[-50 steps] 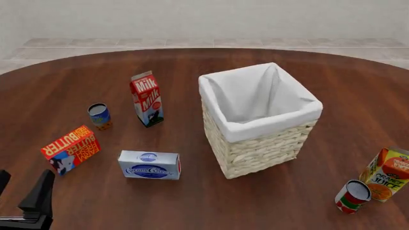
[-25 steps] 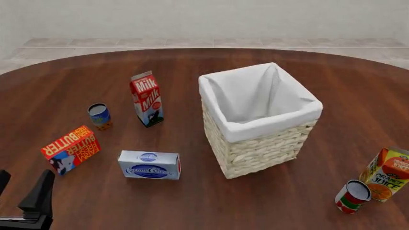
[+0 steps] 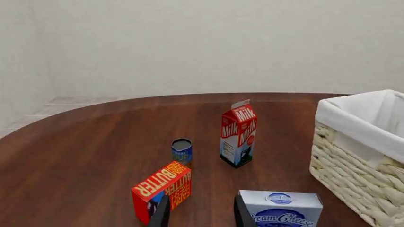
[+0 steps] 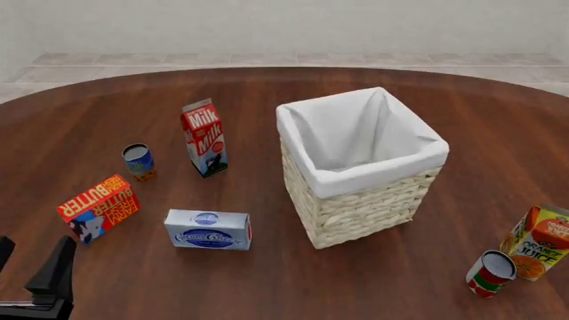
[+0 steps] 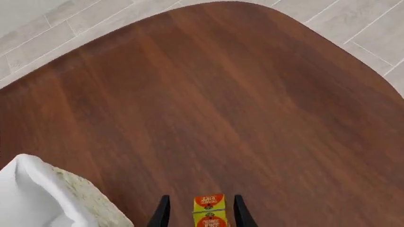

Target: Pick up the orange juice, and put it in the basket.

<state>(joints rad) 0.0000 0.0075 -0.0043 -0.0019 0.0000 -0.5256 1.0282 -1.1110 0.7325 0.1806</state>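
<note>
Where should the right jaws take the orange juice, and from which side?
Probably from above. The orange juice stands upright near the table's right edge, with a red can close beside it, so side access looks tight. The right gripper is open, still away from the carton; grip its upper body across the flat sides.

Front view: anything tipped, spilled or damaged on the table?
Nothing stands out. The orange juice stands upright at the right edge beside a red can. The basket is upright, its liner folded over the rim. The milk carton and blue can stand upright. The butter box and cream cheese box look intact.
</note>
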